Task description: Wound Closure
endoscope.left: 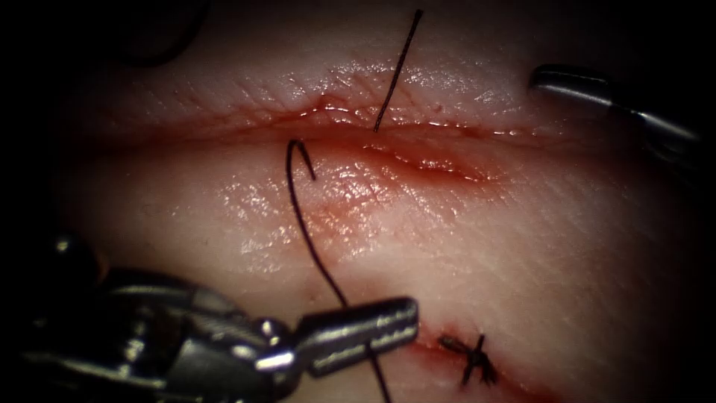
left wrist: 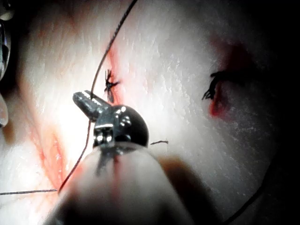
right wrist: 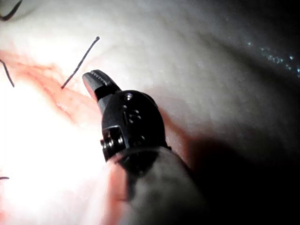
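The cut (endoscope.left: 425,157) runs across the tissue (endoscope.left: 522,246), wet with red fluid. My left tool (endoscope.left: 406,317) reaches in from the lower left, its jaws shut on a dark thread (endoscope.left: 306,231) that rises and bends over into the tissue near the cut and hangs below the jaws. The left wrist view has the same jaws (left wrist: 84,99) against that thread (left wrist: 89,136). A straight thread end (endoscope.left: 395,75) stands up out of the cut. My right tool (endoscope.left: 552,78) hovers at the upper right, shut and holding nothing; its jaws (right wrist: 93,79) sit close to that thread end (right wrist: 79,63).
A tied knot (endoscope.left: 471,358) with short cut ends sits on a red line right of the left tool's jaws. The left wrist view has this knot (left wrist: 110,86) and a second knot (left wrist: 213,91) in a red patch farther off.
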Action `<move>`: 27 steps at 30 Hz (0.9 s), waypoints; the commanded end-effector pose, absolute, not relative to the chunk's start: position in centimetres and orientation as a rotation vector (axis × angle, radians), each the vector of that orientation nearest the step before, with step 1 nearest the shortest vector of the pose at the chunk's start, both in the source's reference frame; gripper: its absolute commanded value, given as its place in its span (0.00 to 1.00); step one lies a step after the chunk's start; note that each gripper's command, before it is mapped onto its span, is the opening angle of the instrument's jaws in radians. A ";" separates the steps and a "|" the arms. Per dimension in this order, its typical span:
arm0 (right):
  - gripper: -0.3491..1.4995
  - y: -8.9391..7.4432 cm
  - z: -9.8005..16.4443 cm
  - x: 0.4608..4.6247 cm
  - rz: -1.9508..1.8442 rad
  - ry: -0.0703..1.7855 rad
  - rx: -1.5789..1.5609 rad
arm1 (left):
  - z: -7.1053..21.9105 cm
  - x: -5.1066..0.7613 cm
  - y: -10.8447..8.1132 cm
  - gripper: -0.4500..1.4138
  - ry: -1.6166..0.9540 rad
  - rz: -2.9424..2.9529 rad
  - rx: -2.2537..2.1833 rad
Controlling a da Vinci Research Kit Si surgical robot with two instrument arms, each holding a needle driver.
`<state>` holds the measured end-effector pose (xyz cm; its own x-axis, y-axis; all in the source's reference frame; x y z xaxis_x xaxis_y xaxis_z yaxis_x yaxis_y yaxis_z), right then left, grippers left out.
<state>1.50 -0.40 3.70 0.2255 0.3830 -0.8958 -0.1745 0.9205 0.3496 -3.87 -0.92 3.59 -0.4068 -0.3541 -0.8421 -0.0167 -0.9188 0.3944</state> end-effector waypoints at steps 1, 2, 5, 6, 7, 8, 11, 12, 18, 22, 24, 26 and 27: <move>0.21 -0.4 3.7 1.69 0.315 1.321 0.198 | 3.6 -3.88 -0.9 0.00 -0.501 -2.413 1.590; 0.25 -0.5 3.7 1.75 0.280 1.342 0.200 | 3.7 -3.84 -0.9 0.00 -0.490 -2.407 1.603; 0.54 -0.6 3.6 2.01 0.179 1.386 0.160 | 3.7 -3.73 -0.9 0.00 -0.447 -2.378 1.623; 0.68 -0.6 3.6 2.11 0.158 1.386 0.129 | 3.7 -3.72 -0.9 0.00 -0.434 -2.373 1.621; 0.79 -0.6 3.5 2.27 0.120 1.391 0.088 | 3.7 -3.70 -0.9 0.00 -0.409 -2.361 1.618; 0.81 -0.7 3.5 2.36 0.100 1.397 0.070 | 3.7 -3.70 -0.9 0.00 -0.400 -2.357 1.617; 0.81 -0.7 3.4 2.58 0.038 1.402 0.030 | 3.7 -3.68 -0.9 0.00 -0.376 -2.343 1.619; 0.81 -0.7 3.4 2.66 0.014 1.404 0.016 | 3.7 -3.67 -0.9 0.00 -0.374 -2.338 1.622; 0.79 -0.9 3.4 3.07 -0.128 1.402 -0.023 | 3.5 -3.65 -0.9 0.00 -0.357 -2.304 1.651; 0.77 -1.0 3.4 3.20 -0.204 1.409 -0.053 | 3.5 -3.65 -0.9 0.00 -0.349 -2.293 1.663; 0.75 -1.0 3.5 3.23 -0.246 1.420 -0.070 | 3.5 -3.65 -0.9 0.00 -0.345 -2.289 1.668; 0.75 -1.0 3.5 3.25 -0.270 1.427 -0.074 | 3.5 -3.64 -0.8 0.00 -0.341 -2.284 1.674; 0.75 -1.0 3.5 3.25 -0.274 1.430 -0.072 | 3.5 -3.64 -0.8 0.00 -0.340 -2.283 1.675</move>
